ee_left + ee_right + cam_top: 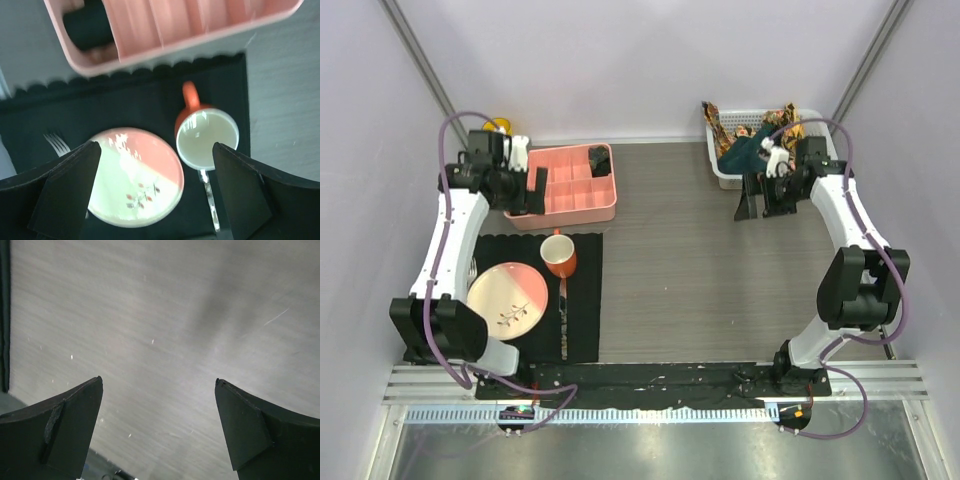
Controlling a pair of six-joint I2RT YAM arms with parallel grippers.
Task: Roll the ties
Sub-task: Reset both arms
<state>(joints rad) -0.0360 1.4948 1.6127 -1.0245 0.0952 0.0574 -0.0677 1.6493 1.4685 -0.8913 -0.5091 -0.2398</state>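
Several ties lie heaped in a white basket [722, 170] at the back right: orange-yellow patterned ones [717, 124] and a dark teal one [744, 152]. A rolled black tie [599, 160] sits in a compartment of the pink divided tray [570, 188]; another black item shows in the left wrist view [87, 27]. My left gripper [528, 190] is open and empty at the tray's left edge, above the black mat. My right gripper [760, 196] is open and empty over bare table just in front of the basket. Its wrist view shows mostly grey tabletop [160, 340].
A black mat [582, 300] at the front left holds a pink-and-white plate [507, 298], an orange mug [559, 255], a fork [57, 143] and a knife [563, 320]. A yellow object [498, 126] sits behind the left arm. Walls close in on both sides.
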